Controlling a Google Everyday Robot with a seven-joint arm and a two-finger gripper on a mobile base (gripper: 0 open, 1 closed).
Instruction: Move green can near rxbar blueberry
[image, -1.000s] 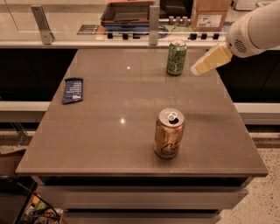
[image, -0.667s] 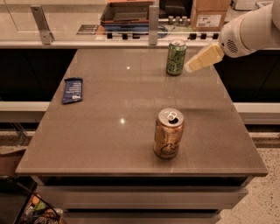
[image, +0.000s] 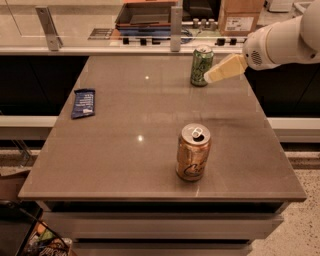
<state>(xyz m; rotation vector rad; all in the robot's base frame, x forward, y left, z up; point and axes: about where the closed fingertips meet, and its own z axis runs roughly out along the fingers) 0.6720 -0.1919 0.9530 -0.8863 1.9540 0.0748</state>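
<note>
The green can (image: 201, 65) stands upright at the far right of the brown table (image: 125, 150). The rxbar blueberry (image: 83, 103) lies flat near the table's left edge. My gripper (image: 210, 76), with cream-coloured fingers, reaches in from the right on a white arm (image: 285, 42) and its tip is in front of the can's right side, held well above the table.
An orange-gold can (image: 193, 152) stands upright near the table's front middle. Behind the table runs a counter with a tray (image: 145, 14), a cardboard box (image: 240, 17) and metal posts (image: 175, 27).
My gripper has moved left and slightly down, closing in on the green can's right side. The cans and the bar have not moved.
</note>
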